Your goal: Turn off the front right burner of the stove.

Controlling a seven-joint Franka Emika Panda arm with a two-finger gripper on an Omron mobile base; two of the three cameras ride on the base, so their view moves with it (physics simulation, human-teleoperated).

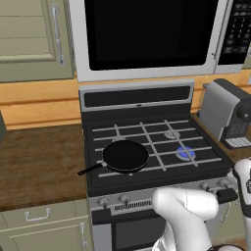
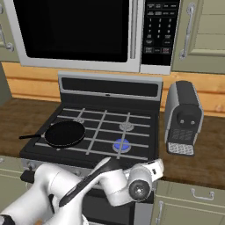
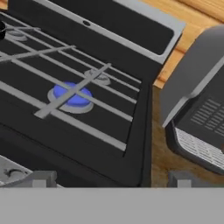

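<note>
The stove [image 1: 98,179] is a wide black gas range with grey grates and a silver knob strip. Its front right burner [image 1: 186,152] glows blue, as also seen in the right base view [image 2: 121,144] and close up in the hand view [image 3: 72,95]. My gripper [image 3: 111,180] hovers over the stove's front right corner, just above the knob strip, and is open with nothing between its fingertips [image 3: 40,179]. From the base views the hand [image 1: 226,195] [image 2: 156,167] sits beside the right-hand knobs [image 1: 207,185]. One knob [image 3: 15,174] shows at the lower left of the hand view.
A black frying pan [image 1: 125,156] with a long handle rests on the front left burner. A grey coffee machine [image 1: 226,113] stands on the wooden counter [image 2: 197,162] right of the stove. A large microwave [image 1: 147,34] hangs above. The rear right burner [image 1: 172,134] is plain grey.
</note>
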